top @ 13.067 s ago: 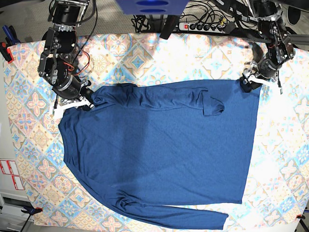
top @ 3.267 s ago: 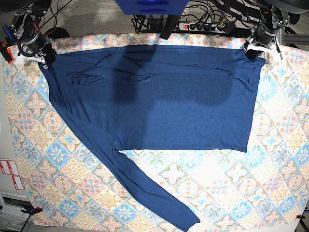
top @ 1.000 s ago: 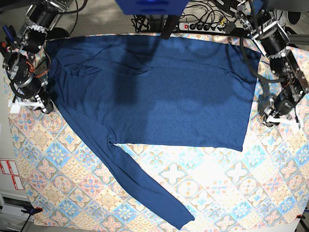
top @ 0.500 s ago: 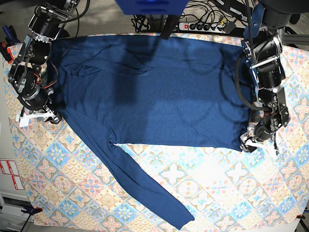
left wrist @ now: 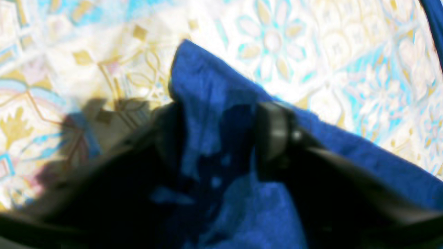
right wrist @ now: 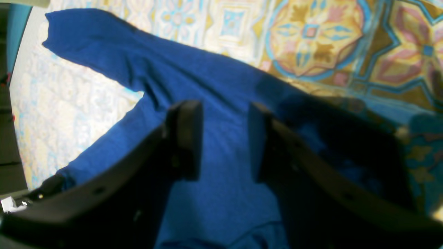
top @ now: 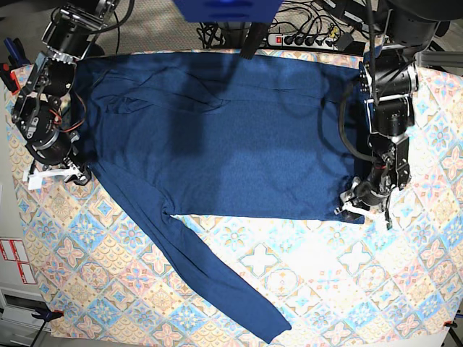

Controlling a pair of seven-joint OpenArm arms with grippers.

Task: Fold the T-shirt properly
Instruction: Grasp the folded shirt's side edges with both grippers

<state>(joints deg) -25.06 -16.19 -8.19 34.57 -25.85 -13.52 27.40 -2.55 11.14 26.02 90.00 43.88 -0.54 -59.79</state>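
A bench (top: 405, 289) draped in pastel tile-print cloth (top: 304, 282) carries the T-shirt (top: 231, 130), spread flat with one sleeve trailing toward the near edge. The left gripper (left wrist: 221, 135) is closing on its hem corner; the right gripper (right wrist: 223, 138) straddles fabric, jaws parted.

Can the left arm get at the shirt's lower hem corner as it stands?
Probably yes: the left gripper already straddles that corner of the T-shirt, fabric bunched between its fingers, nothing blocking.

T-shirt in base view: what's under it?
The pastel tile-print cloth shows around the T-shirt on every side; whatever lies directly beneath the spread body is covered.
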